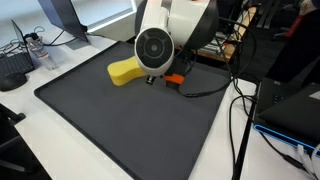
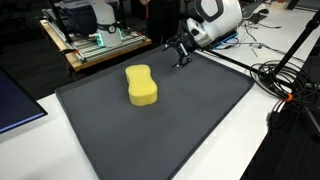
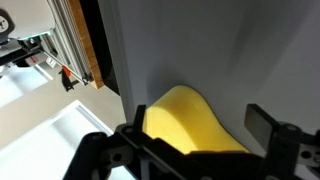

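A yellow, peanut-shaped sponge (image 2: 142,85) lies flat on a dark grey mat (image 2: 170,130); both exterior views show it (image 1: 126,71). My gripper (image 2: 180,51) is open and empty, and hovers over the mat's far side. It is apart from the sponge, to the sponge's right in this exterior view. In the wrist view the sponge (image 3: 190,120) shows between and beyond the two dark fingers (image 3: 197,135), without touching them. In an exterior view the arm's round white wrist (image 1: 155,47) hides most of the fingers.
The mat (image 1: 120,120) covers a white table. Black cables (image 2: 285,80) run along one side (image 1: 240,100). A monitor (image 1: 60,15), keyboard (image 1: 12,70) and bottle (image 1: 38,50) stand past one corner. A wooden cart with equipment (image 2: 95,40) is behind the mat.
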Tool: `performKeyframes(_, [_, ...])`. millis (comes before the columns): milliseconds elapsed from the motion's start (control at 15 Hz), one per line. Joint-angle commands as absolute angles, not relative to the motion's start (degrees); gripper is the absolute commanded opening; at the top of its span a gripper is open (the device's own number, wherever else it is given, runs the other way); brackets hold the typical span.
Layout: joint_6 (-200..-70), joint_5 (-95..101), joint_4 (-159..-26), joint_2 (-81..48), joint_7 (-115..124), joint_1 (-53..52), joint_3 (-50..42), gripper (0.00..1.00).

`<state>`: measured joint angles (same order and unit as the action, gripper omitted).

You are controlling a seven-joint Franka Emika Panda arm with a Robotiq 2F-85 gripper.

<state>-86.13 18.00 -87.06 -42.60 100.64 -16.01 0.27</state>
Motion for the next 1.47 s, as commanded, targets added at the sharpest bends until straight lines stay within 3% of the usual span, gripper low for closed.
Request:
performKeyframes(0, [-87.39, 19.13, -95.3, -37.12, 94.87, -16.31, 1.18, 1.0])
performKeyframes(667, [-108.88, 27.26, -120.45, -16.76, 73.18, -13.3, 2.17, 1.0])
performKeyframes(1400, [-137.31, 23.75, -139.57, -1.93, 36.31, -2.5, -0.47, 1.0])
